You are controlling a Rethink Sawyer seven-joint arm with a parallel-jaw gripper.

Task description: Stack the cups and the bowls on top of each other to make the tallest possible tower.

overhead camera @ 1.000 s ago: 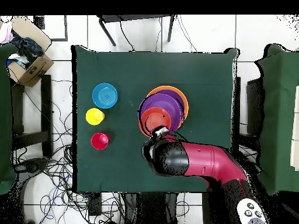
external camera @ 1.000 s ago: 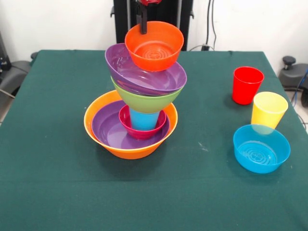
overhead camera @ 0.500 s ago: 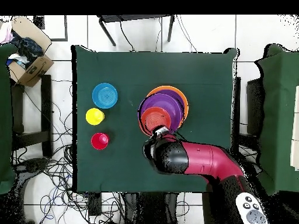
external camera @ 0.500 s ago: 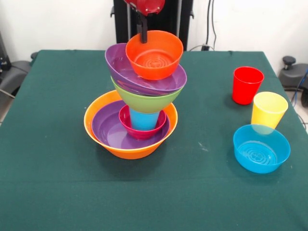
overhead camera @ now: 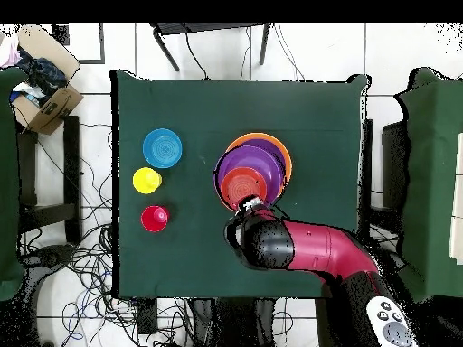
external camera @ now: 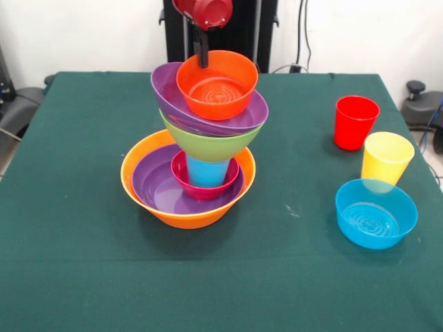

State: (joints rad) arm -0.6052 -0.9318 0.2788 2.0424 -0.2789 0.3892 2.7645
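Gripping the small orange bowl's far rim, the gripper tops the tower — open cloth around, its upper part cut off.

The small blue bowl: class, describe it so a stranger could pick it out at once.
On the green table, look away from the tower to the three loose pieces beside it. Nearest the camera, by the yellow cup, sits the small blue bowl: low, wide, unlike the cups.
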